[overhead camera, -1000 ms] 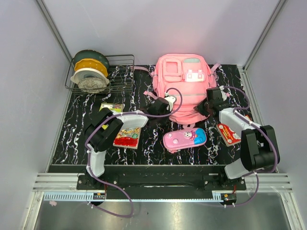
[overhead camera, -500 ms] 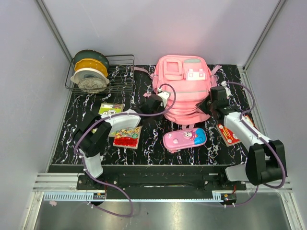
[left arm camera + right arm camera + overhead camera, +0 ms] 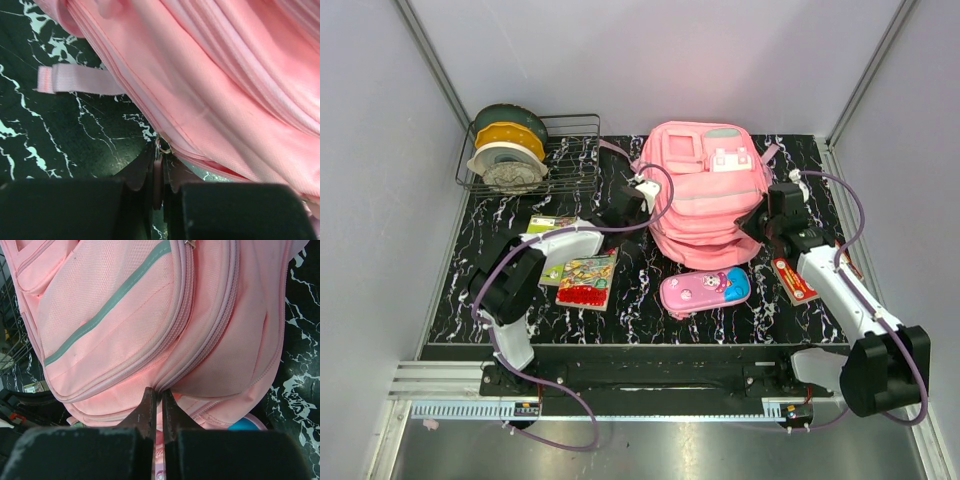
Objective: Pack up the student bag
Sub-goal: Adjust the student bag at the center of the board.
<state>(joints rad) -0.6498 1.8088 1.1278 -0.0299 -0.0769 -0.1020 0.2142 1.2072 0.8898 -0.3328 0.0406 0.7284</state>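
Two pinches, clear only at the wrists: left gripper clamps zipper pull, right gripper nips the student bag.

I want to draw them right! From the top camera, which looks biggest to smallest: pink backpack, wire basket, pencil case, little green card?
Largest to smallest:
1. student bag, clearly biggest
2. wire basket, about as wide but shorter
3. pencil case
4. green card, smallest

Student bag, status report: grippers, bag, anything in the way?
Left gripper shut on zipper pull. Right gripper shut on student bag seam. Bag flat, front up. Pencil case by its near edge, clear of both grippers.
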